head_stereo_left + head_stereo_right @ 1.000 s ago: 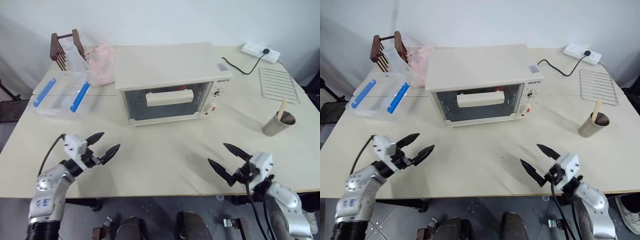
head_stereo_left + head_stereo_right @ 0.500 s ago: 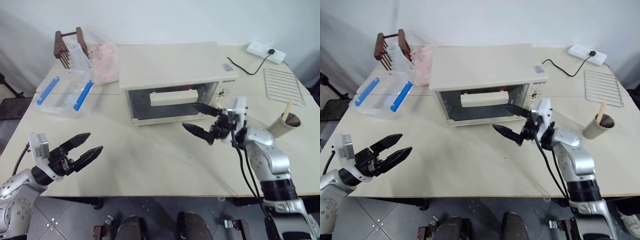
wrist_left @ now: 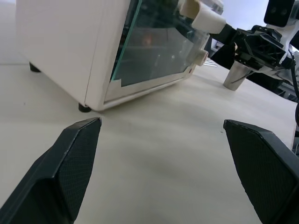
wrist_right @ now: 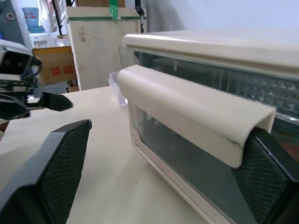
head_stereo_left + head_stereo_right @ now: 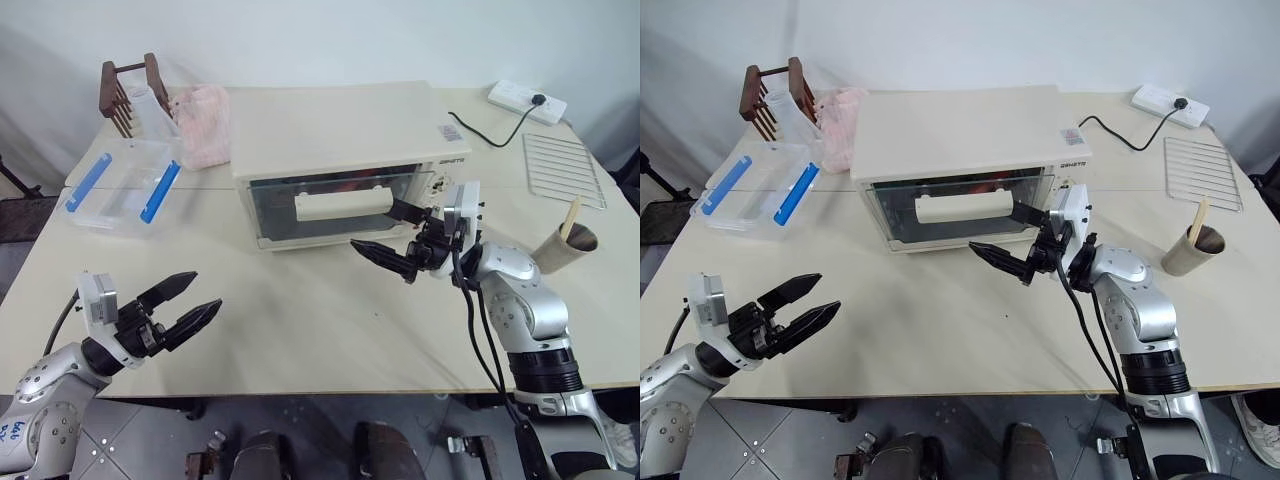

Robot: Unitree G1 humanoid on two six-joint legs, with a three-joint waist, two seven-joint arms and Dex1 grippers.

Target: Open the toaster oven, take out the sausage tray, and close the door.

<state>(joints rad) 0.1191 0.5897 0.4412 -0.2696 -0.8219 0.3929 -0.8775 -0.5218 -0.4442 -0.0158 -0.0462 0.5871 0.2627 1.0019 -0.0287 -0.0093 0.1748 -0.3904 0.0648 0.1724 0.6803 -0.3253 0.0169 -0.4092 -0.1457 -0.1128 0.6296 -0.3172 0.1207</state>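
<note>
Opening the toaster oven (image 5: 340,160) is the step in hand — its door (image 5: 335,205) is only slightly ajar, so the sausage tray, judging by the task, sits behind the glass, too dim to make out. The right gripper (image 5: 392,232) stands at the right-hand end of the bar handle (image 5: 340,203), fingers spread wide and empty; one finger (image 4: 268,172) lies just behind that end, perhaps touching, the other out in front of the door. Next, I judge, the finger behind the bar must pull it outward and down. The left gripper (image 5: 186,303) hovers well apart from the oven over the table (image 5: 300,320), fingers wide, holding nothing
</note>
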